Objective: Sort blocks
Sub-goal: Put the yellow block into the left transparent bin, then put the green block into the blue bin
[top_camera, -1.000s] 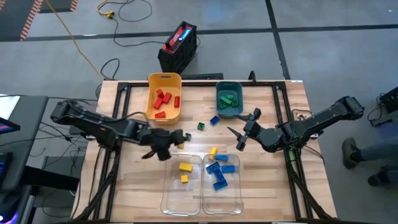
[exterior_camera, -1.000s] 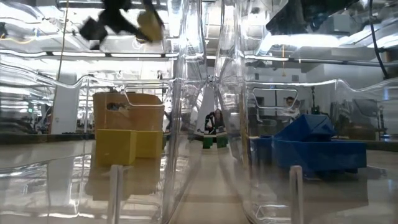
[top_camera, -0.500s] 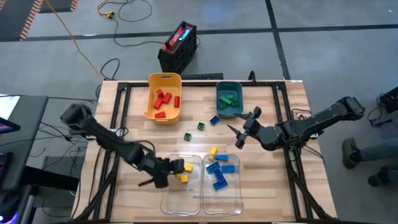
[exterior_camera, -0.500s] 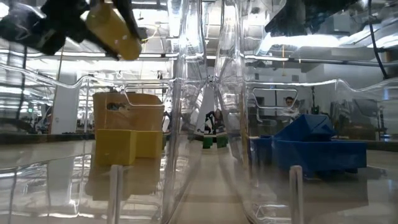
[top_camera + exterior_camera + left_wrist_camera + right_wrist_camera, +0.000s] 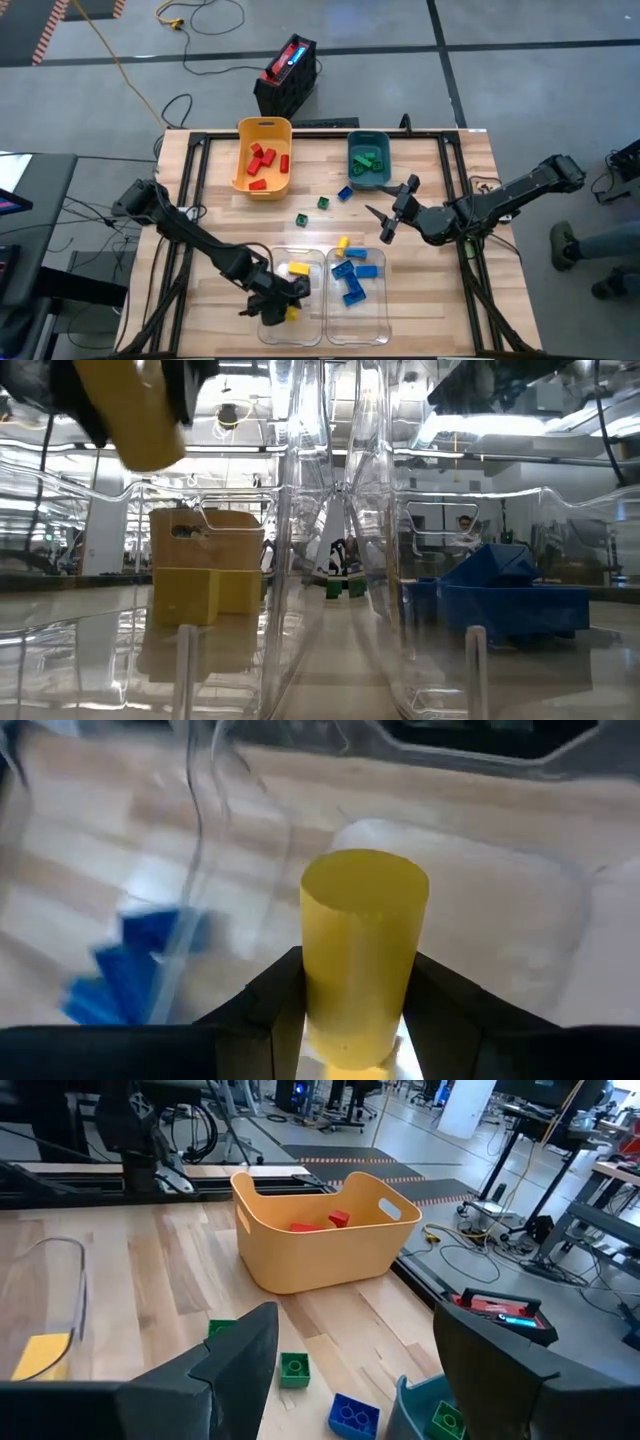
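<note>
Left wrist view: yellow block (image 5: 364,960) clamped between the left gripper (image 5: 345,1020) jaws, narrow grip, smooth end pointing out. Below it is the left clear bin (image 5: 290,320), so the block is held in the air over the yellow pile, not yet dropped.

High view confirms: left gripper (image 5: 283,292) sits over that bin, with two yellow blocks (image 5: 297,269) already inside. The right clear bin (image 5: 357,310) beside it holds the blue blocks (image 5: 350,275). One more yellow block (image 5: 342,242) lies on the table (image 5: 215,200) just past the clear bins. Two green blocks (image 5: 301,219) and a blue one (image 5: 344,194) are loose mid-table. Red blocks (image 5: 262,160) are in the yellow bin (image 5: 263,130), greens in the teal bin (image 5: 367,150).

Step in hand, by my read: drop-off of a yellow block. Next move needs the jaws to spread while centred over the bin, low enough that the block doesn't bounce out.

Right gripper (image 5: 392,212) hangs spread wide and empty, above the table near the teal bin. Loose greens and blue sit closest to it, so likely its next picks.
</note>
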Controlling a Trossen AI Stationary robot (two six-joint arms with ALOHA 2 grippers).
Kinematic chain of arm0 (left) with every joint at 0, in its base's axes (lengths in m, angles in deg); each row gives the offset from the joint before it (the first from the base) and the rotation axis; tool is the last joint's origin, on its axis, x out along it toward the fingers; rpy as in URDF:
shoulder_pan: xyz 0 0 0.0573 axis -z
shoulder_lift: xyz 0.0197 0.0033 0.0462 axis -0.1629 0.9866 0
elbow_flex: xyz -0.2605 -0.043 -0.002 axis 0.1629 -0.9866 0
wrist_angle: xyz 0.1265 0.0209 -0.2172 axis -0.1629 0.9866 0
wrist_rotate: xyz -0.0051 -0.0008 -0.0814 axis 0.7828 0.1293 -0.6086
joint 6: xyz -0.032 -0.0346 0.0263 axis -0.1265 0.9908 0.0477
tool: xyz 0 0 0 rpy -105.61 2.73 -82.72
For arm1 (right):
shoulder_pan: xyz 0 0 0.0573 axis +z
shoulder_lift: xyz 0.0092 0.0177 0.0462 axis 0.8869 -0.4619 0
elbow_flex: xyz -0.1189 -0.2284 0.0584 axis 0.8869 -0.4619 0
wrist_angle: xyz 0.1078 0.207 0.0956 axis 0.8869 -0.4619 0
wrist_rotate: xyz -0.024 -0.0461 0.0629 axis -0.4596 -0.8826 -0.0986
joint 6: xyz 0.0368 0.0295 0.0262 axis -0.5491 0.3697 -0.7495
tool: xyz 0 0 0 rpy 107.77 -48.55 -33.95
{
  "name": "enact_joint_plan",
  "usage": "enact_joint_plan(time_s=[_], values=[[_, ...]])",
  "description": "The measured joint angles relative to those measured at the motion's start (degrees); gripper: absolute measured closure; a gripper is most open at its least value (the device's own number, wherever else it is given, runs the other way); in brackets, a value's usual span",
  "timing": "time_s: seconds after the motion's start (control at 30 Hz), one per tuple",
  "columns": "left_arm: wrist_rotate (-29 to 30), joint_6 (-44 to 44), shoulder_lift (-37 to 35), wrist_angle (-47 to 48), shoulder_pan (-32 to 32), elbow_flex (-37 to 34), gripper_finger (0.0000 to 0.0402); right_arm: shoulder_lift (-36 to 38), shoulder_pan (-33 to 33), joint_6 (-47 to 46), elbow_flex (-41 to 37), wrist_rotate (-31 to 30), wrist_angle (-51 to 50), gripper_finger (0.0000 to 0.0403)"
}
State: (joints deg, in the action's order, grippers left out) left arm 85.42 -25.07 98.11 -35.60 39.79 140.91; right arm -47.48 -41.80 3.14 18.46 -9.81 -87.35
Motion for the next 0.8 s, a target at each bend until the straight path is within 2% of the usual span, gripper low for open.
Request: enact_joint_plan(time_s=[0.27,0.43,0.67,0.8], values=[[-1.6,18.5,0.0,3.6,-2.6,0.1,0.0262,0.0,0.0,0.1,0.0,0.0,0.4,0.0121],[-1.0,21.8,0.3,4.5,-3.2,0.1,0.0254,0.0,0.0,0.3,0.0,0.0,0.9,0.0121],[-0.6,24.5,1.0,6.8,-3.2,0.1,0.0216,0.0,0.0,0.5,0.0,0.0,0.8,0.0121],[4.1,28.1,0.7,11.7,-3.3,1.9,0.0205,0.0,0.0,0.5,0.0,0.1,0.7,0.0121]])
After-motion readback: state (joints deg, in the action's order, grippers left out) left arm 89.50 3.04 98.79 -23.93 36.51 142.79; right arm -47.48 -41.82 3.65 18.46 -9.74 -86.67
